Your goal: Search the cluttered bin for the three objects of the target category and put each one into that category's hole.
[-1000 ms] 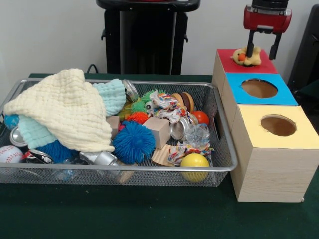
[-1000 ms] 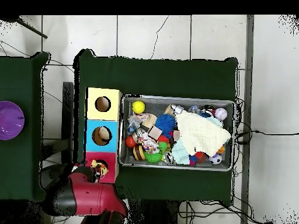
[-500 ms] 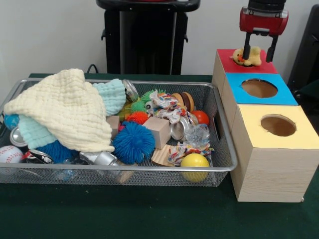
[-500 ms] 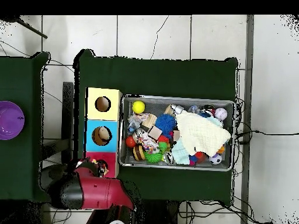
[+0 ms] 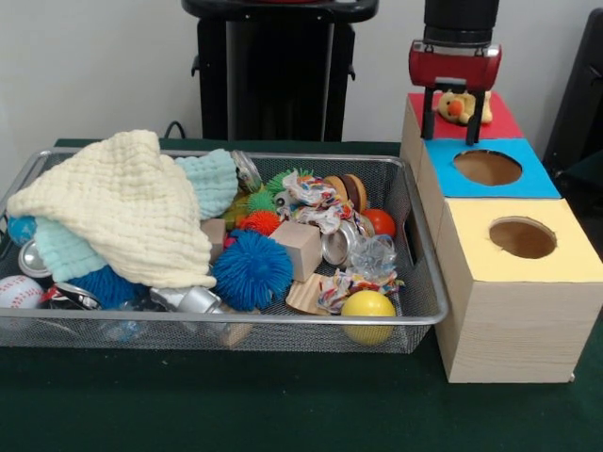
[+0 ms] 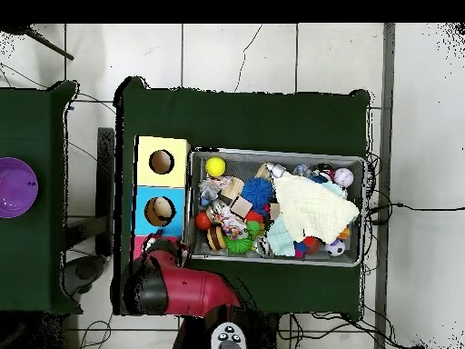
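The yellow duck [image 5: 463, 105] lies on the red top [image 5: 497, 121] of the far wooden box, and the round hole in that top is hidden under it. My gripper [image 5: 452, 137] hangs open and empty just in front of the duck, which shows between my two fingers [image 5: 429, 113]. In the overhead view the red arm [image 6: 177, 289] covers most of the red top [image 6: 141, 244]. The wire-mesh bin [image 5: 236, 320] is full of clutter. No teddy bear or tiger shows in it.
A cream cloth [image 5: 122, 207] covers the bin's left half. Beside it lie a blue spiky ball [image 5: 252, 268], a rope toy [image 5: 316, 193] and a yellow ball [image 5: 367, 311]. The blue-topped box [image 5: 537, 179] and yellow-topped box [image 5: 565, 254] stand nearer. A purple bowl [image 6: 16, 186] sits on a side table.
My gripper has moved to the left in the front view, towards the bin. The duck stays on the red top.
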Motion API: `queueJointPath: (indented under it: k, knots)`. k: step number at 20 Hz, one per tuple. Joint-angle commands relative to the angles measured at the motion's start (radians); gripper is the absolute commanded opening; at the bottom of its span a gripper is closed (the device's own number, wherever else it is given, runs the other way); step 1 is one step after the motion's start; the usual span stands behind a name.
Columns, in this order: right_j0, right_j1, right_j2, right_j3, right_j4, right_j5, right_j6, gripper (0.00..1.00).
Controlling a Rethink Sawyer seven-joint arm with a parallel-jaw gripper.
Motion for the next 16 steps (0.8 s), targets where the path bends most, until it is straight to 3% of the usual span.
queueJointPath:
  k: [1, 7, 16]
  knots:
    - [-0.105, 0.132, 0.168, 0.08, -0.098, -0.149, 0.172, 1.0]
    - [-0.065, 0.104, 0.141, 0.063, -0.068, -0.082, 0.172, 1.0]
    - [0.06, -0.058, 0.027, -0.016, 0.032, 0.311, 0.172, 1.0]
